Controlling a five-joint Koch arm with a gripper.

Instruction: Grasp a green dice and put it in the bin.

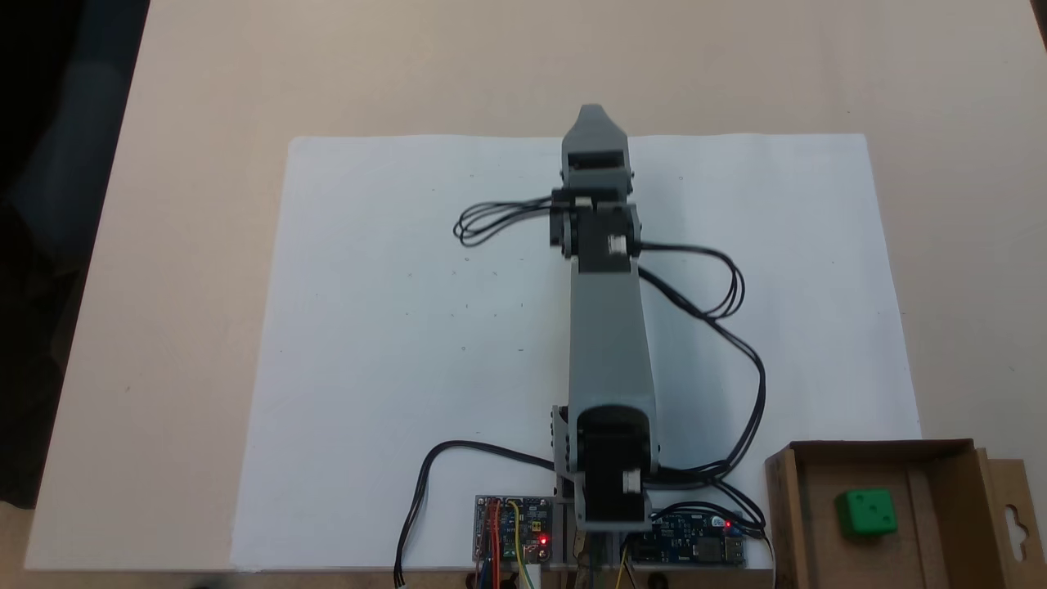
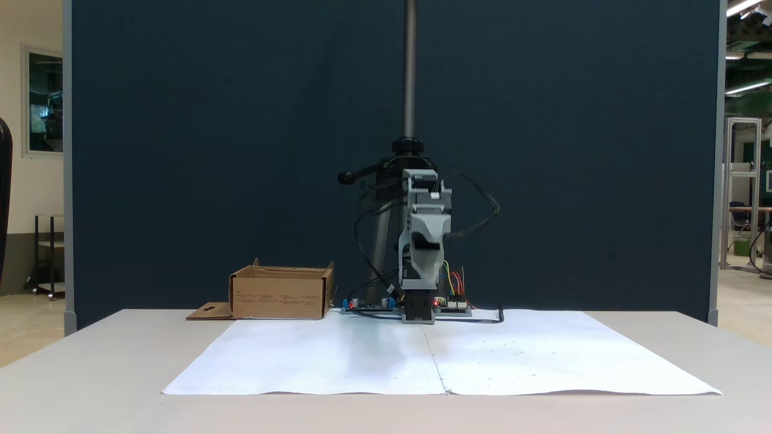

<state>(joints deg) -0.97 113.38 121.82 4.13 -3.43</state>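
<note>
Since dice (image 1: 865,513) already lies inside bin (image 1: 785,507), beside the base, seems the last step: done. Gripper (image 1: 591,114) stretched over paper (image 1: 393,327), holding nothing; fingers' gap cannot tell. Next only resting, probably.

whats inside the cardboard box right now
The green dice lies on the floor of the bin, seen from above. In the side-on fixed view the bin's wall hides its inside.

One fixed camera looks straight down on the desk (image 1: 164,245); the other stands low, facing the arm (image 2: 422,253) head-on. Both share the white paper (image 1: 393,343) and the bin (image 1: 785,507).
</note>
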